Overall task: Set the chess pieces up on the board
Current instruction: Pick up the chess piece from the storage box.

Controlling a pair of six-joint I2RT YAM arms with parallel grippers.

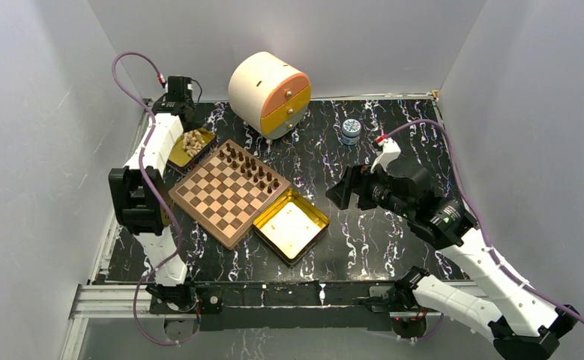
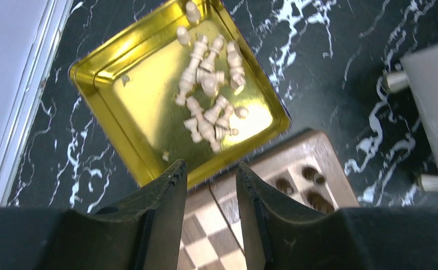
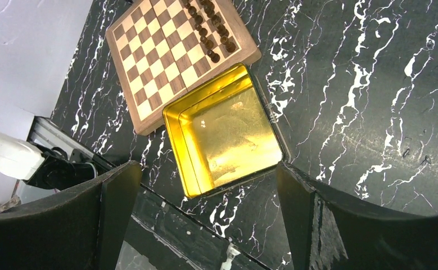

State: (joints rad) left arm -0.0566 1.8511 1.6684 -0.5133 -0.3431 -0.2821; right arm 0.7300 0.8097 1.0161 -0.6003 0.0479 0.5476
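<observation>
Well, the left gripper (image 2: 211,169) hangs over the spot where a gold tin (image 2: 121,84) meets a corner of the board (image 2: 309,152). Its two black fingers (image 2: 166,208) stand only a narrow gap apart. Nothing sits between them and they touch nothing. Through the gap I see only checkered squares and the tin's near rim.

Just ahead of those fingertips the light chess pieces (image 2: 208,84) lie in a loose heap inside the tin, tipped on their sides and overlapping. One lies apart at the tin's far rim. Just off the tip of one finger, a few of the dark chess pieces (image 3: 211,34) show at the board's corner. From the right wrist they show as two rows along one edge of the board. The other squares in sight are bare.

The right gripper (image 3: 206,166) is spread wide and empty, held in the air above a second gold tin (image 3: 227,135), which has nothing in it. That tin lies against the side of the board, and the board is beyond it from this hand.

Farther off on the black marbled table (image 1: 393,225) stand a round cream cabinet (image 1: 270,94) with orange and yellow drawers, and a small jar (image 1: 350,131). Its lid carries a pattern, too small to read.
</observation>
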